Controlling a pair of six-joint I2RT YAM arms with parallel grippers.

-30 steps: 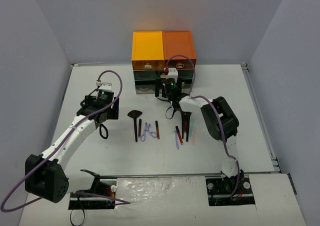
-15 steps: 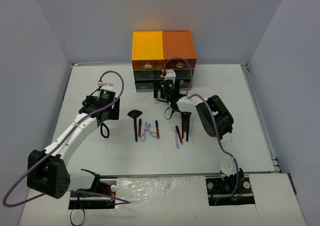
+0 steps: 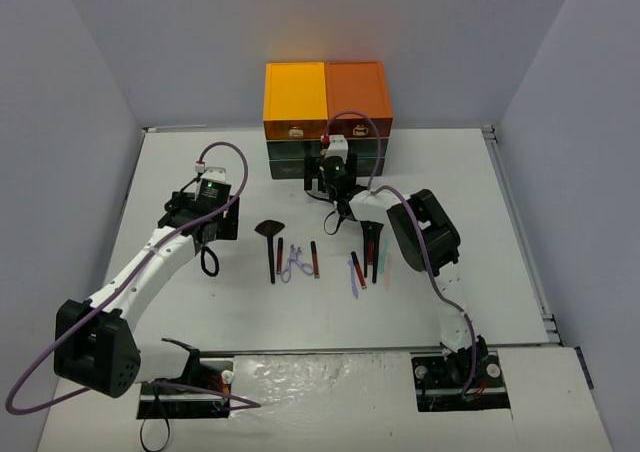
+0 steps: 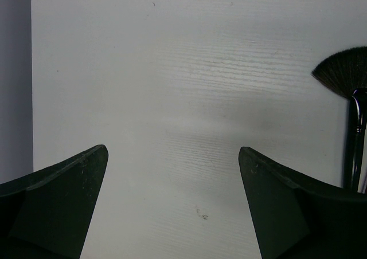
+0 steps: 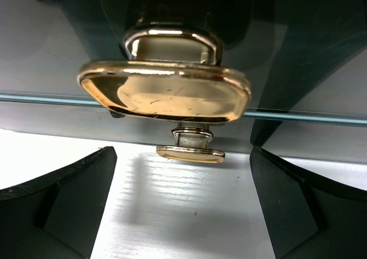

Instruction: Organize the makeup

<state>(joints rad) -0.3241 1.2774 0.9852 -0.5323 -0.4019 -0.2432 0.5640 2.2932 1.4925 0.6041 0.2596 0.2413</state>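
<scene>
Fingers (image 5: 69,201) of the right gripper (image 5: 182,156) are open at the gold drawer handle (image 5: 164,93), mid-frame. Go in straight, then pinch. The left gripper (image 4: 172,150) is open too.

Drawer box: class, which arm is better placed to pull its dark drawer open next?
Right. The right gripper is open at the gold handle of the drawer box. The left gripper hangs open over the table near the fan brush, away from it.
</scene>
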